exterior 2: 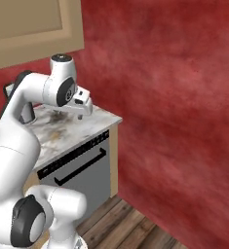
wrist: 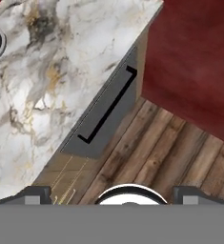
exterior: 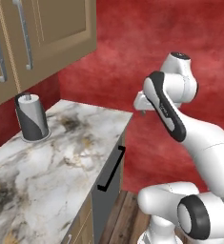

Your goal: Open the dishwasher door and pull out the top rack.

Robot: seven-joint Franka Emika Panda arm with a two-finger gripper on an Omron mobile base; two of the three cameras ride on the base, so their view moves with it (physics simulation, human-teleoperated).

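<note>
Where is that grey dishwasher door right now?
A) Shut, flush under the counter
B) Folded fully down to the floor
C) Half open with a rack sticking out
A: the dishwasher door stands upright and closed beneath the marble counter, its black handle untouched.

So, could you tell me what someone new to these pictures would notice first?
Probably the big white arm, rearing up in front of the deep red wall with its open gripper poised high above the marble counter. Next comes the dishwasher door, dark grey and shut under the counter's end, its black bar handle untouched. A paper towel roll stands at the counter's back.
</note>
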